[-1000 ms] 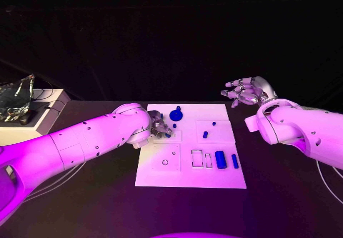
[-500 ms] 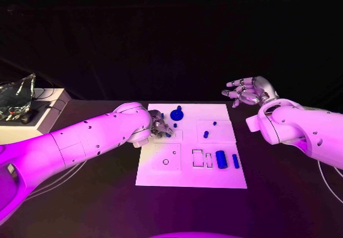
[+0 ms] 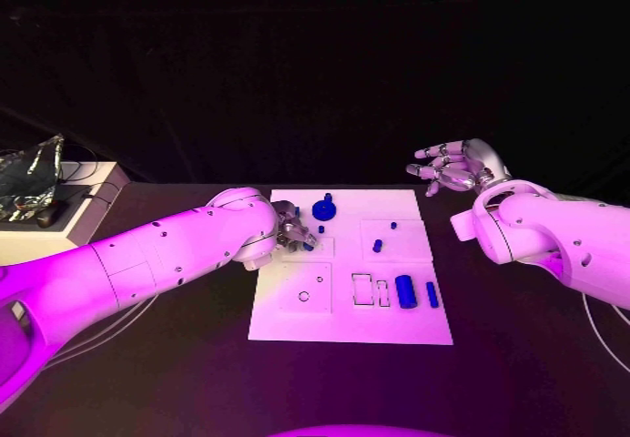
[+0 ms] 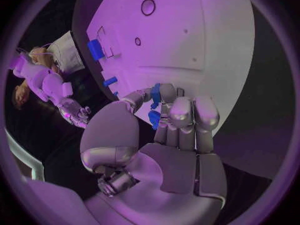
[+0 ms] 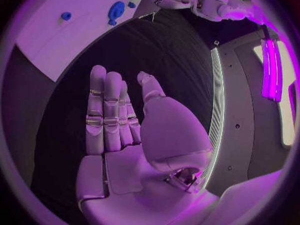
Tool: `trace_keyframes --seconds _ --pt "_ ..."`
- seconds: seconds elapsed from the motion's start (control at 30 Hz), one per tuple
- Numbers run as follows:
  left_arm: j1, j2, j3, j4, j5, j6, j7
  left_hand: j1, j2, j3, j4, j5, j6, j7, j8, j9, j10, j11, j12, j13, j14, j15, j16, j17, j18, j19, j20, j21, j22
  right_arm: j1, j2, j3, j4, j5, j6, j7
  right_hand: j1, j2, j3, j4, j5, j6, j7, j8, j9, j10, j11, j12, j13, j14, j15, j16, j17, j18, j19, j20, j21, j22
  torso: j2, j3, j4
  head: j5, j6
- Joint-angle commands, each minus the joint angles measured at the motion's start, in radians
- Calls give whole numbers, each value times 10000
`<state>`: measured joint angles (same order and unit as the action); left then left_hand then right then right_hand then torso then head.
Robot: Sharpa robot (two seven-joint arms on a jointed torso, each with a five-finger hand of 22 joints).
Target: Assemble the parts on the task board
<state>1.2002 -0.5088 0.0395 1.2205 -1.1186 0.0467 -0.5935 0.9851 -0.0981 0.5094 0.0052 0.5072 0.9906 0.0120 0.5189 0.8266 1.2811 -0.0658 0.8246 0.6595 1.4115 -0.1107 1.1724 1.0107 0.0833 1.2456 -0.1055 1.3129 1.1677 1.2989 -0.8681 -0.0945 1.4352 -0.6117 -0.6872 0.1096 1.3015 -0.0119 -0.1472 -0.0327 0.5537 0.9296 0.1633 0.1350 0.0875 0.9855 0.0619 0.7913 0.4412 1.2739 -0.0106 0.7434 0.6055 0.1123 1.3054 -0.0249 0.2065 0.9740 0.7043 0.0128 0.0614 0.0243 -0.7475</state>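
**Left hand pinching a blue part at the board's far-left edge; assembly looks early**

Left hand [image 3: 291,233] is low over the far-left part of the task board [image 3: 352,323], fingers curled in. Left wrist view: fingertips [image 4: 167,92] are pinching a small blue part [image 4: 155,96], with a second bit of blue [image 4: 154,119] just below it between the fingers. Cannot tell whether that is 1 piece or 2, nor whether it touches the board yet.

Right hand [image 3: 453,167] is raised off the surface [image 3: 157,364], well apart from the board on its far-right side. Fingers close together and slightly bent, palm bare, holding nothing (right wrist view confirms [image 5: 122,130]).

On the board:
- round blue piece [image 3: 324,210] near the far edge, a small blue peg [image 3: 329,197] just on its near side
- small blue stub [image 3: 377,246] near the middle
- 2 blue bars, one thick [image 3: 406,292] and one thin [image 3: 431,293], side by side at the near right
- outlined slots [image 3: 361,289] just left of the bars, apparently unfilled
- a small round hole [image 3: 303,297] at the near left, apparently unfilled

Judgement: most of the work remains. Several pieces appear to lie loose, and at least the rectangular slots and the round hole still want filling. Step in hand seems to be placing the pinched part near the far-left recess. Which pieces are already seated is too small to tell.
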Motion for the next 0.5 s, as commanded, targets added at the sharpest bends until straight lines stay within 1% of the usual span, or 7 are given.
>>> trace_keyframes --seconds 0.03,0.3,0.5 --pt "-42 -34 -30 17 -147 -71 -110 230 91 1591 -1504 21 113 -67 57 8 -6 -66 -61 12 51 3 -32 -14 -85 70 11 -70 31 -3 -4 3 14 -69 114 89 -37 23 -29 42 19 17 40 -24 -9 -33 -7 -25 -7 -32 3 -21 -2 -90 -54 12 47 -12 -7 5 1 -1 -16" --pt "-57 -141 -22 270 -372 -329 -8 233 81 1603 -1493 17 119 -67 50 9 0 -67 -72 10 52 1 -28 -20 -86 82 10 -79 59 -3 -8 3 2 -69 110 92 -36 27 -28 46 21 19 40 -23 -9 -29 -9 -24 -7 -28 1 -20 -1 -90 -52 11 51 -16 5 -1 -7 -15 -6" --pt "-65 -173 -18 365 -468 -431 41 232 75 1598 -1487 8 119 -67 49 10 5 -67 -72 10 50 3 -30 -23 -86 82 12 -83 61 -3 -2 3 -5 -69 117 95 -36 27 -28 46 21 19 40 -23 -9 -29 -9 -24 -7 -28 1 -20 -1 -90 -52 11 51 -16 13 6 -7 -18 -18"
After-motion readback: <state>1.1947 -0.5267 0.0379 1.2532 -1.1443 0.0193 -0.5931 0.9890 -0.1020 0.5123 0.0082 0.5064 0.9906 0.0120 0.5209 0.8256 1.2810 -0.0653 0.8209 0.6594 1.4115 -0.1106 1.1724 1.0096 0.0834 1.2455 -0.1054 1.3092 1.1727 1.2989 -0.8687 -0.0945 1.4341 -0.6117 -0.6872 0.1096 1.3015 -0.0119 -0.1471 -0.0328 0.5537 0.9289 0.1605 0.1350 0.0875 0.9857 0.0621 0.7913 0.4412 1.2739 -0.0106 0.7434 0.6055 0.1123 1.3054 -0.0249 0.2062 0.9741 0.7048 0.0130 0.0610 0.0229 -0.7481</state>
